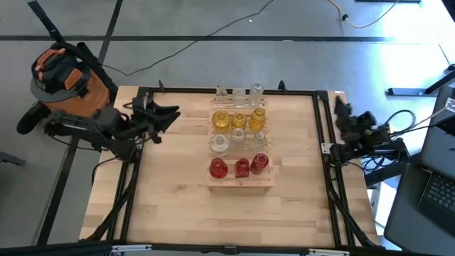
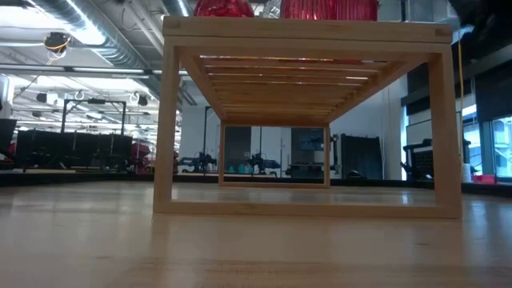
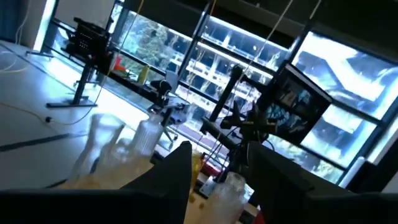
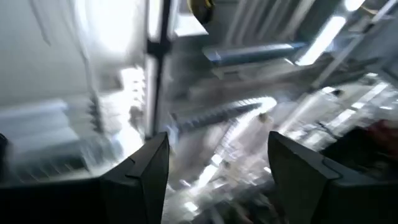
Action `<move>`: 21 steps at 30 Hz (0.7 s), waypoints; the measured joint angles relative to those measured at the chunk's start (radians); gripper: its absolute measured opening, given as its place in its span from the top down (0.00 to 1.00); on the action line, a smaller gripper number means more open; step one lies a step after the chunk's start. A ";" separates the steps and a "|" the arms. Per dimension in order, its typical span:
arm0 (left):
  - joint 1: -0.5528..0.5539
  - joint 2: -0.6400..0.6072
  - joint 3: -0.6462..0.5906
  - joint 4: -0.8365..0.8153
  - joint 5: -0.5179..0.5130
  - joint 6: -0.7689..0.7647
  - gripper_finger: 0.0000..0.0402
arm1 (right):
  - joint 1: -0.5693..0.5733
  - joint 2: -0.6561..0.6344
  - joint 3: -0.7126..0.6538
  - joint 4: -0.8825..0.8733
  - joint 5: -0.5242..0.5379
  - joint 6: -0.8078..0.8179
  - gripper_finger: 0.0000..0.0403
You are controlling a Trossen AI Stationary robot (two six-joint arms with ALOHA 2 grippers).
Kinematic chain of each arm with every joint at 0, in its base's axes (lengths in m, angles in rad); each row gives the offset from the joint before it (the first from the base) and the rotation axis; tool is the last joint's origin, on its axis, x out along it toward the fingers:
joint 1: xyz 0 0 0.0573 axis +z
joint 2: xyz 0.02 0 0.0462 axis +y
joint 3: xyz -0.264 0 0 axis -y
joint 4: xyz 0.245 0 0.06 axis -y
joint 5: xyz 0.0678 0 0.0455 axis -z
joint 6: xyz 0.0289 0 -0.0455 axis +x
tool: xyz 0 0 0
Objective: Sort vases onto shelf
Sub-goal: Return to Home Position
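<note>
The light wooden shelf (image 1: pixel 242 181) stands in the middle of the table, and its slatted top (image 2: pixel 304 32) fills the low view. Small glass vases stand on it in rows: red ones (image 1: pixel 240 167) at the near end, clear ones (image 1: pixel 238 139) behind them, then yellow ones (image 1: pixel 238 119). More clear vases (image 1: pixel 238 92) stand at the far end. My left gripper (image 1: pixel 170 117) hovers open left of the shelf, raised above the table, and its wrist view shows clear vases (image 3: pixel 106 140) ahead. My right gripper (image 1: pixel 343 110) is open, drawn back at the table's right edge.
Black frame rails (image 1: pixel 323 142) run along the table's left, right and far sides. An orange and black shop vacuum sits off the table at the far left. A laptop (image 1: pixel 434 192) stands off the right edge. Bare tabletop (image 1: pixel 227 220) lies in front of the shelf.
</note>
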 joint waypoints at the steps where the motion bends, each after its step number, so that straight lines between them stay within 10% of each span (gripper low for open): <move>1: 0.003 -0.036 -0.054 0.025 0.000 -0.010 0.63 | 0.000 0.001 -0.007 -0.031 0.023 -0.010 0.45; 16: 0.000 -0.679 -0.649 0.223 -0.017 -0.046 0.63 | 0.001 0.001 -0.113 -0.145 0.176 0.175 0.45; 21: -0.001 -0.671 -0.761 0.291 0.015 -0.161 0.63 | 0.001 0.001 -0.121 -0.361 0.138 0.424 0.45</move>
